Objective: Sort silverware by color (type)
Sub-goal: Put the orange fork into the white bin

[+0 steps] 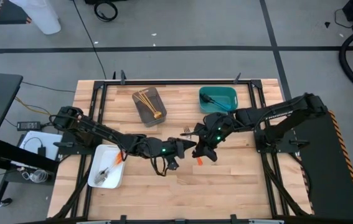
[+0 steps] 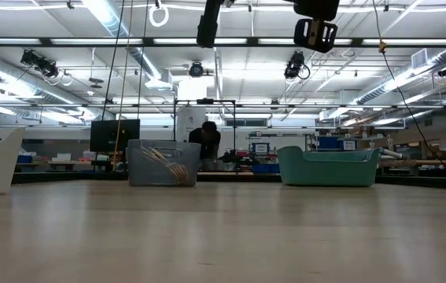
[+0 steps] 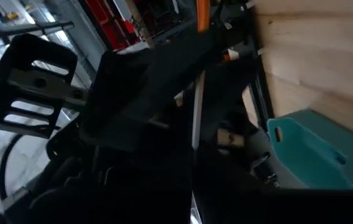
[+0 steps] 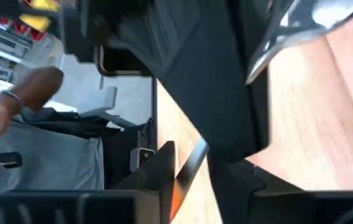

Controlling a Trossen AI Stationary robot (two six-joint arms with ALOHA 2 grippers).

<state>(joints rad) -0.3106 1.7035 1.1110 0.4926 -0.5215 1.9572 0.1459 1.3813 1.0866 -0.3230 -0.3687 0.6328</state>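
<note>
Orange-handled fork point(image 1: 199, 159) between both grippers; left gripper point(image 1: 188, 146) clamps it; right gripper point(image 1: 205, 153) uncertain.

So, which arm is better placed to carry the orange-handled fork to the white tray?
Probably left. The left gripper is shut on the orange-handled fork at mid-table, and the white tray lies on its side. The right gripper looks to be letting go.

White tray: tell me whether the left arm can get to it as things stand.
Probably yes. The white tray lies on the left arm's own side, beside its forearm, with nothing between. The left gripper is at mid-table, shut on an orange-handled fork.
</note>
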